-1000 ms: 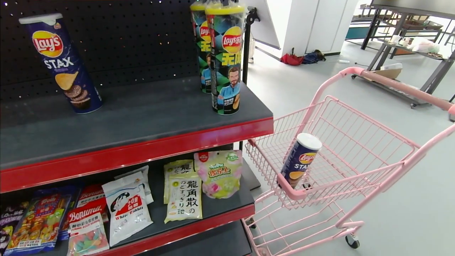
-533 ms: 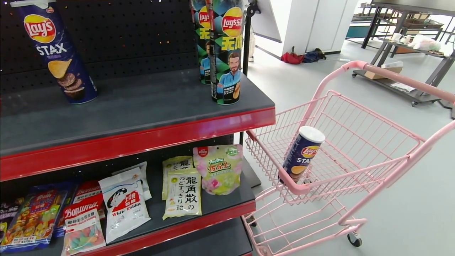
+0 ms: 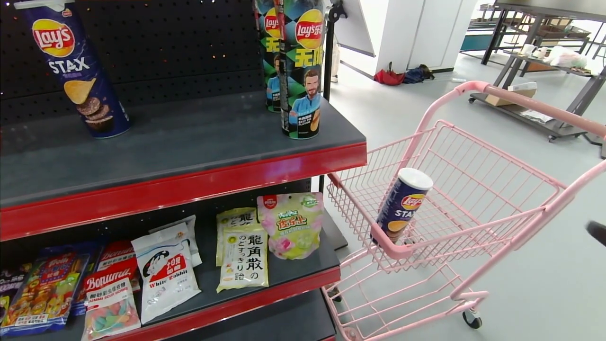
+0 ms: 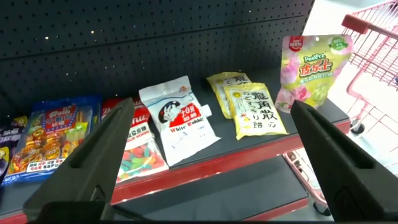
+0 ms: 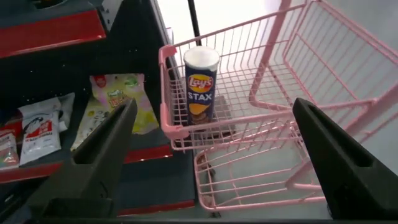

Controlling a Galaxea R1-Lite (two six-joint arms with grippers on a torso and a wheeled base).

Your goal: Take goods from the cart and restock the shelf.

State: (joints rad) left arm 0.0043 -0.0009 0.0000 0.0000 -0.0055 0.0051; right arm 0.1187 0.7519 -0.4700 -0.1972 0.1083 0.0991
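A dark blue chip can (image 3: 402,208) stands upright in the near left corner of the pink cart (image 3: 553,192), right of the shelf (image 3: 189,142) (a matching can (image 3: 78,76) stands on its upper board). The left gripper (image 4: 211,106), facing the lower snack bags (image 4: 180,118), and the right gripper (image 5: 214,102), facing the cart, both gape wide and empty.

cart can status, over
Left gripper open, right gripper open, both empty. Can upright in cart corner by shelf, untouched. Cart rim tight beside can, nothing above it.
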